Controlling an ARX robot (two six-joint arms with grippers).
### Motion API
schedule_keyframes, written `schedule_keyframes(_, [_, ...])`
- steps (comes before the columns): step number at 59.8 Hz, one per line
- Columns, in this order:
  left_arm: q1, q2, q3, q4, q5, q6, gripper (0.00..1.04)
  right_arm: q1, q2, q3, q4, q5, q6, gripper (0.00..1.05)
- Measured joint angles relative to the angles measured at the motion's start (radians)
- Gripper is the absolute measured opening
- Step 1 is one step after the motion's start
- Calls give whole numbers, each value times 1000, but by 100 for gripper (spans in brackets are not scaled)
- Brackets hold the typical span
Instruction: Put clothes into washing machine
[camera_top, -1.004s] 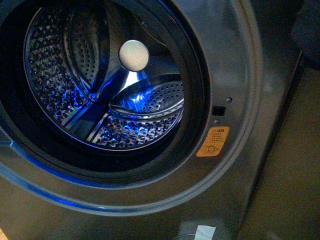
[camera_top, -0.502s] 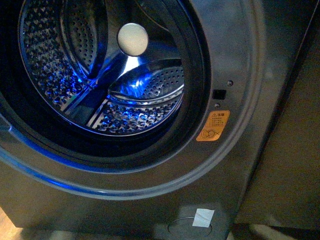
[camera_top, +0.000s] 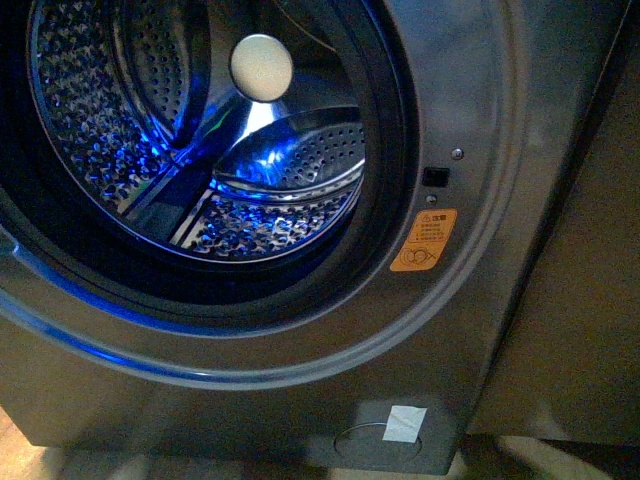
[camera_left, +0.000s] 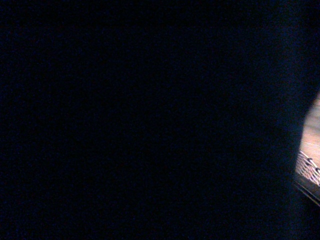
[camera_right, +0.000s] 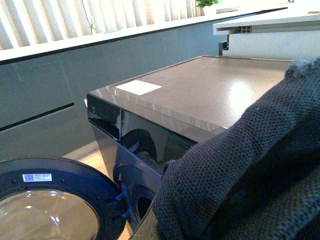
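The washing machine fills the front view, grey and metallic, its round porthole open onto the perforated steel drum lit blue, with a cream hub and an orange warning sticker. No gripper and no clothes show in the front view. In the right wrist view the clothes, dark knitted fabric, bulge close to the camera and hide the jaws; my right gripper is shut on them, above and beside the machine's top. The left wrist view is dark.
The open round glass door shows low in the right wrist view. A white label lies on the machine's top. A white tag sits on the lower front panel. A dark cabinet side stands right of the machine.
The front view has shifted: the drum and sticker sit higher in the frame, and more of the machine's lower panel and the floor show.
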Motion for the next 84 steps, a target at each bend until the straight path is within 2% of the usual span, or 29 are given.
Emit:
schedule_keyframes(10, [-3,43,30,10,-116,15,97,0,0,0,0,2,0,5])
schedule_keyframes(13, [-1,45,32,13,-144,15,89,0,0,0,0,2,0,5])
schedule_keyframes(33, [25,18,-6,42,-160,27,42,0,0,0,0,-1,0,5])
schedule_keyframes(39, [51,-45,-74,54,-132,40,18,0,0,0,1,-4,0,5])
schedule_keyframes(43, [74,-90,-121,53,-105,50,8,1,0,0,2,-6,0,5])
schedule_keyframes(61, [217,-225,-254,52,-19,74,7,2,-3,0,3,-10,-2,6])
schedule_keyframes(70, [335,-299,-299,52,35,61,7,2,-4,0,3,-10,-2,28])
schedule_keyframes(79, [418,-363,-319,52,82,42,7,2,-4,0,3,-10,-2,48])
schedule_keyframes(84, [475,-417,-337,52,124,38,7,2,-4,0,3,-11,-2,64])
